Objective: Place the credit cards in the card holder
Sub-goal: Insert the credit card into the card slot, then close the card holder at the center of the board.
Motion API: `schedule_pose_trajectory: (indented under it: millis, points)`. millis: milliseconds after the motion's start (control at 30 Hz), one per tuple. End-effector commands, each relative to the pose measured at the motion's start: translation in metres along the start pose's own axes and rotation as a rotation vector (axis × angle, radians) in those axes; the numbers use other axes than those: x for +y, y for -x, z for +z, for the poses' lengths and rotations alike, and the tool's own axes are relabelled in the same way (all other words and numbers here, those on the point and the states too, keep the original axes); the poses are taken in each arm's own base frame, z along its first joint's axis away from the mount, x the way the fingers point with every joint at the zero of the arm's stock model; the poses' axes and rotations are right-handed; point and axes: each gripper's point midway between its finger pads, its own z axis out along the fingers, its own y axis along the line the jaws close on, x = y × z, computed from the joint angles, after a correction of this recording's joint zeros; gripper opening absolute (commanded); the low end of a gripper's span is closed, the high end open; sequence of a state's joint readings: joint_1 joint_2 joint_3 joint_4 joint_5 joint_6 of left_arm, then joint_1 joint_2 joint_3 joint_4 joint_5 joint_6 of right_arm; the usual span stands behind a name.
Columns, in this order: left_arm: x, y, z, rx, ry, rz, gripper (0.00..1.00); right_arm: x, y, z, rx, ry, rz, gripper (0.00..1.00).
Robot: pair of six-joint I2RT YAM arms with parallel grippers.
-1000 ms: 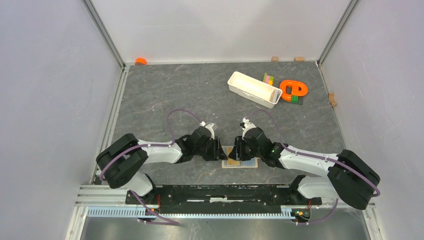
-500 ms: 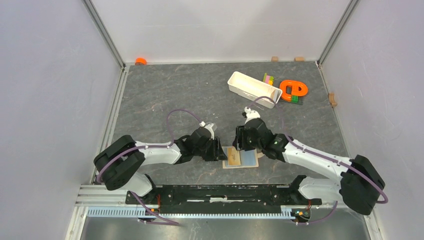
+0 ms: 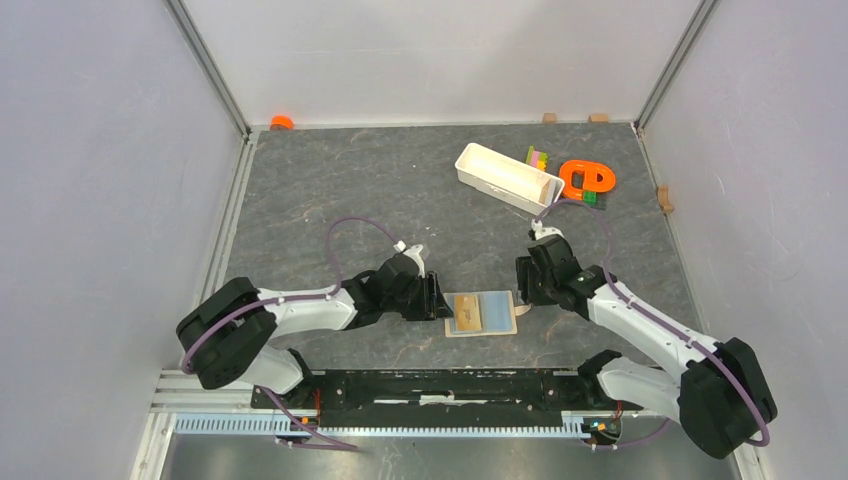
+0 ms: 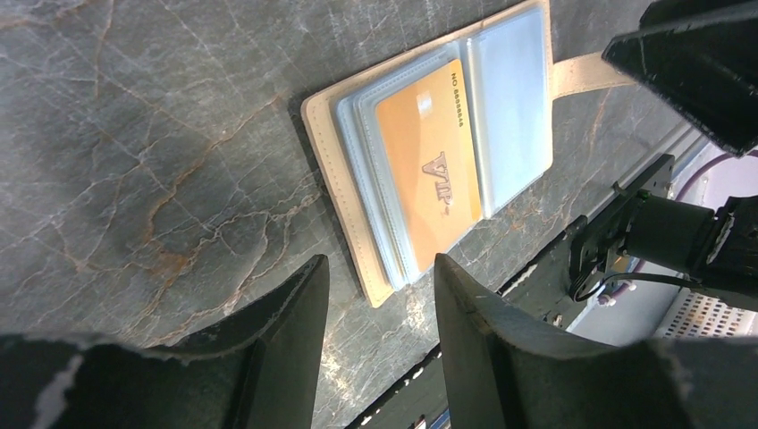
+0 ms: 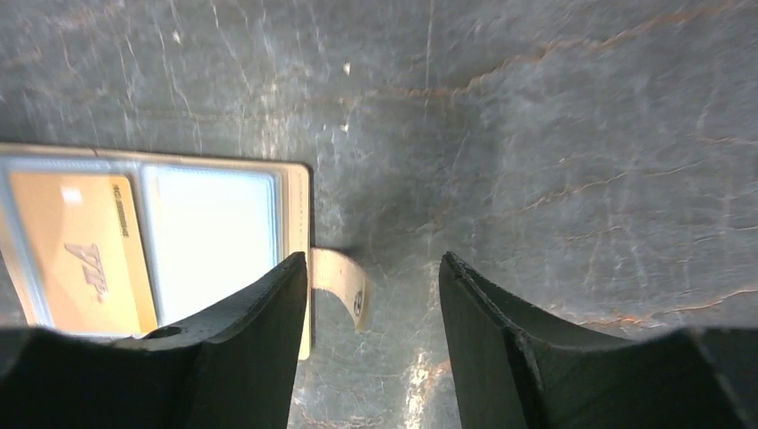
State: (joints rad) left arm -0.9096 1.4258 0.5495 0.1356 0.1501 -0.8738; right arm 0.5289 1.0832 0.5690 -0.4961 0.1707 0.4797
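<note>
Near the arm bases, the card holder lies spread flat on the grey stone-patterned counter, between the two pincers. Lying open with its pockets up suits the job, since a card can slide in from above.

The left pincer hangs low at the holder's left edge, jaws apart and empty. From there it could probably pin that edge against sliding. The right pincer hovers just off the right edge, also spread with nothing between its fingers. The snap tab shows on the counter in the gap between them.

The holder is a tan bifold with stitched edges and a stack of clear, blue-tinted sleeves inside. A gold card printed "VIP" sits in the left-hand sleeve, its long sides parallel to the fold. The right-hand sleeve looks pale and blank, and whether it holds a light card cannot be told. The tab curls slightly upward off the counter, so the holder is unfastened.
</note>
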Motion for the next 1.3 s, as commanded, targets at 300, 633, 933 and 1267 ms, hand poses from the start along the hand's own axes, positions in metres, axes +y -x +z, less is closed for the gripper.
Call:
schedule_pose_trajectory:
  millis: [300,633,933,1267]
  points:
    - [0.001,0.011,-0.01,-0.056,0.026,0.03,0.55,0.026,-0.007,-0.001,0.041,0.149,0.001,0.03]
    - [0.008,0.027,-0.026,-0.088,0.036,0.036,0.57,0.072,0.047,-0.047,-0.083,0.366,0.016,0.0]
    - [0.024,0.034,-0.043,-0.106,0.05,0.012,0.57,0.141,0.048,-0.066,-0.083,0.528,-0.087,0.0]
    - [0.038,0.036,-0.06,-0.154,0.063,-0.031,0.58,0.216,-0.011,-0.046,0.042,0.665,-0.171,0.01]
